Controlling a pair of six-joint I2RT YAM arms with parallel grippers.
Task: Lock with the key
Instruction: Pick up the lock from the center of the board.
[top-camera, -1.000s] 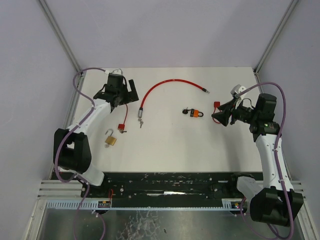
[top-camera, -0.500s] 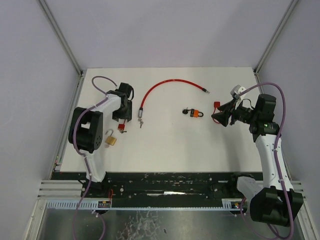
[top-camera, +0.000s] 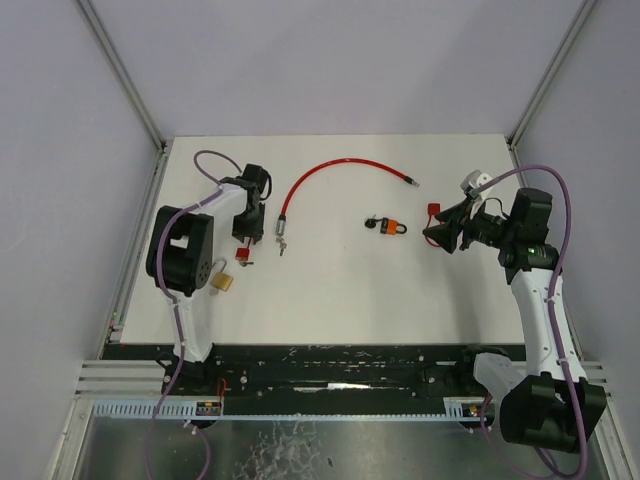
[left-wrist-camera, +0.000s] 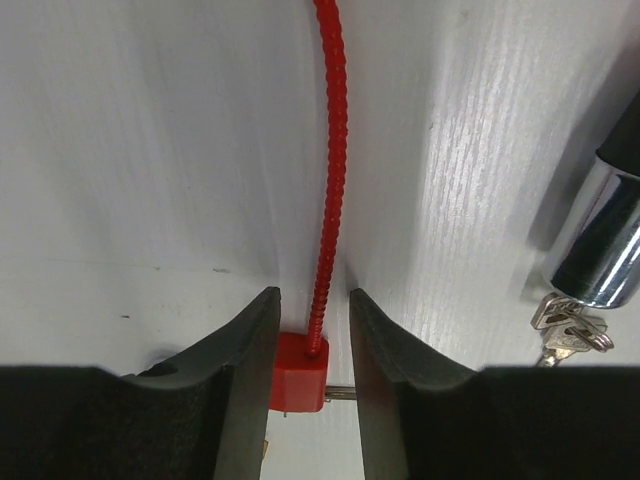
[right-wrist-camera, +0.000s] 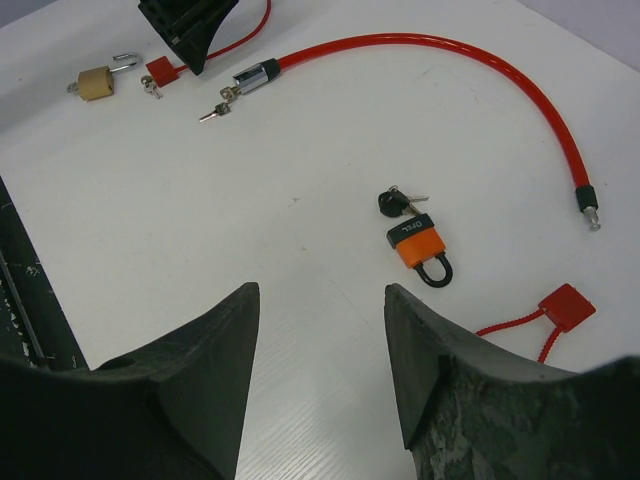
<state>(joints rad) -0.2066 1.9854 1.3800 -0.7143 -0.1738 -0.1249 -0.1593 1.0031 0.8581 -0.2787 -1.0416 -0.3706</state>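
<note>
Left arm is folded tight on itself, left gripper (top-camera: 244, 238) nose-down on the table (top-camera: 330, 300), left side. Just near of it: brass padlock (top-camera: 222, 281), shackle open.

Left wrist cam only: jaws a narrow gap apart, straddling the thin red cord (left-wrist-camera: 333, 150) where it enters the red lock body (left-wrist-camera: 298, 372). Cord isn't pinched; can't tell if they touch the body. Top cam shows the body, its key and a short bit of cord poking out near of the gripper.

Right arm rises from its base, right gripper (right-wrist-camera: 320, 300) aimed left above the table, jaws apart, holding nothing.

Right wrist cam shows white lettering on the orange padlock (right-wrist-camera: 418, 245), mid-table, too small to read.

Just far of the right gripper: red tag (top-camera: 434, 209).

Farthest: thick red cable (top-camera: 340, 165), chrome barrel (left-wrist-camera: 590, 240) and keys (left-wrist-camera: 560, 335) at its left end.
</note>
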